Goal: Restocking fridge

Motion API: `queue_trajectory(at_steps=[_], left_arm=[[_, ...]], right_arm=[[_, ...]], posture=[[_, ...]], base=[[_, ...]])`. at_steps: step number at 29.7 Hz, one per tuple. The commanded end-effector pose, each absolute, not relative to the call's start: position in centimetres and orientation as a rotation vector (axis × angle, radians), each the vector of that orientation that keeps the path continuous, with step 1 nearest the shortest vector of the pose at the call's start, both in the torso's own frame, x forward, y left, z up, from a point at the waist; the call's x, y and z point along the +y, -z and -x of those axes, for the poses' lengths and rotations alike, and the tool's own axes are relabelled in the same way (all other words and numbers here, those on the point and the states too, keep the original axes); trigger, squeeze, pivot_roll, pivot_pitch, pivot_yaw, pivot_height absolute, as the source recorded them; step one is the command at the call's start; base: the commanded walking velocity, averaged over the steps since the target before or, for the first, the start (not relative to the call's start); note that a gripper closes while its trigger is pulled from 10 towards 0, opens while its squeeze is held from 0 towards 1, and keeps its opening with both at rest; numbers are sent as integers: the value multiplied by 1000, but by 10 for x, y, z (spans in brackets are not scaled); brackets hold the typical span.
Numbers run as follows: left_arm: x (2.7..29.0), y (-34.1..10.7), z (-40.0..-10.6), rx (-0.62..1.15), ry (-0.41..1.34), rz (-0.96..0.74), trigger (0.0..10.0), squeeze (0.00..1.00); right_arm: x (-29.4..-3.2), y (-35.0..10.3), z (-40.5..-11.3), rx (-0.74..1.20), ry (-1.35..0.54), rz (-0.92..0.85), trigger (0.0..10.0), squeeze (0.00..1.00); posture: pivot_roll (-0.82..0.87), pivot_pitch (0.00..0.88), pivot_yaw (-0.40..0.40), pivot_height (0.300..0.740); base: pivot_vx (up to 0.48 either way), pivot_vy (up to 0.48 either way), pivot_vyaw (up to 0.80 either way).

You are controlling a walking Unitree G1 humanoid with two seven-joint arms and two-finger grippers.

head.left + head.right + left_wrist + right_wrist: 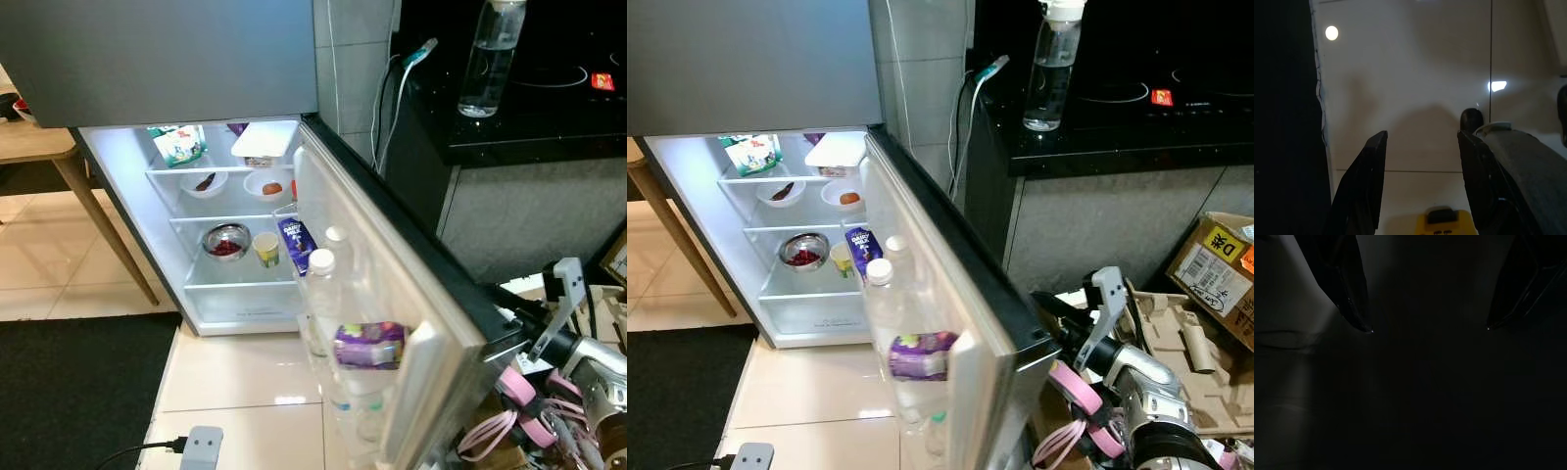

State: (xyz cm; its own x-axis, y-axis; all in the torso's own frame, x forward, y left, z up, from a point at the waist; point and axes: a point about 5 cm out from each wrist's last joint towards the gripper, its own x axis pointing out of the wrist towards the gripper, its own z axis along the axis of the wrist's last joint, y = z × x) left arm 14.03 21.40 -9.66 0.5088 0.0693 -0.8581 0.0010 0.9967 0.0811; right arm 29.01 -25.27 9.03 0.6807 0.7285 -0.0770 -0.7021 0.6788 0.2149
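Plainly, the left gripper [1420,147] had its two black fingers [1364,181] spread apart with nothing between them, pointing down at pale floor tiles [1415,83] that carried bright light reflections; a yellow object [1442,223] sat at the bottom edge of that wrist view. The right gripper [1430,330] also had its fingers [1354,289] spread wide and empty, its wrist view too dark to make out anything beyond a dim pale surface. In the head views the right arm [1117,367] sat at the lower right of the frame, just beside the outer edge of the open fridge door [940,284].

The fridge [235,225] stood open in the left centre of the frame, its interior lit. On the top shelf lay a green and white carton [179,144] and a white lidded tray [265,142]; below them were two white bowls [206,182], and on the next shelf a steel bowl of red food [226,242] beside a yellowish cup [266,249]. The door rack held a blue Dairy Milk packet [296,243], clear bottles with white caps [321,284] and a purple packet [369,345].

At the upper right, a clear water bottle [1050,69] stood on a black counter [1117,127]. A cardboard box [1218,274] sat at the right edge of the frame, and a wooden table [39,147] at the upper left.
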Motion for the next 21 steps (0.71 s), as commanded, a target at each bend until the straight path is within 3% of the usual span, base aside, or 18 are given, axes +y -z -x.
queue_trajectory(at_steps=[1, 11, 14, 21], left_arm=[[214, 99, -134, 1057, -36, -81, 10000, 0], [214, 99, -133, 1058, -40, -77, 10000, 0], [214, 99, -132, 1057, -41, -77, 10000, 0], [214, 99, -132, 1057, -43, -77, 10000, 0]], right_arm=[[-238, -82, -280, 211, -926, -210, 10000, 0], [-222, -58, -268, 299, -947, -242, 10000, 0], [-217, -34, -272, 374, -751, -171, 10000, 0], [-195, -11, -262, 460, -734, -99, 10000, 0]], posture=[[-197, 0, 20, 740], [-199, 0, 19, 740], [-200, 0, 21, 740], [-197, 0, 21, 740]], base=[[0, 0, 0], [0, 0, 0], [0, 0, 0], [0, 0, 146]])
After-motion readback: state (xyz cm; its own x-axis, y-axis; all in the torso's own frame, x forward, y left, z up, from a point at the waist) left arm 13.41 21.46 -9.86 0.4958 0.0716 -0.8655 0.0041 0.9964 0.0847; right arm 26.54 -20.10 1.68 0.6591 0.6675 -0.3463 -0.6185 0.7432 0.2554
